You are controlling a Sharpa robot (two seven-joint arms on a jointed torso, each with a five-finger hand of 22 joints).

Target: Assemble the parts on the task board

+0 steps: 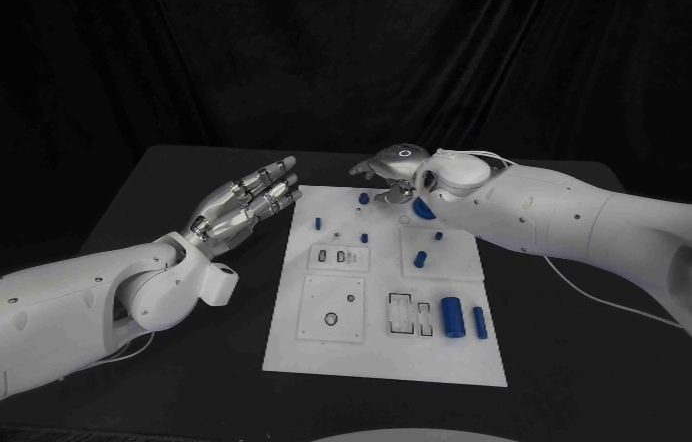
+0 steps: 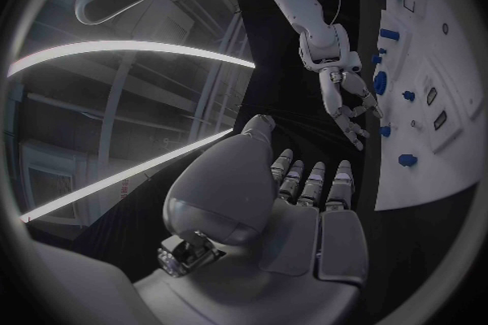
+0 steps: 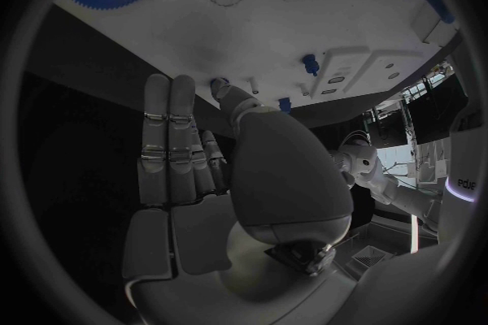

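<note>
Lying on black table (image 1: 173, 177), white task board (image 1: 375, 347), dark drapes behind (image 1: 346, 52)

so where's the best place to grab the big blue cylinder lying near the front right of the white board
Probably across its middle, from straight above: the big blue cylinder lies flat on the white task board, long axis running front to back, so fingers should close on its left and right sides, minding the thinner blue rod alongside.

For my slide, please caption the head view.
Right robot hand is down at the task board's far edge; left robot hand waits open beside it.
</note>
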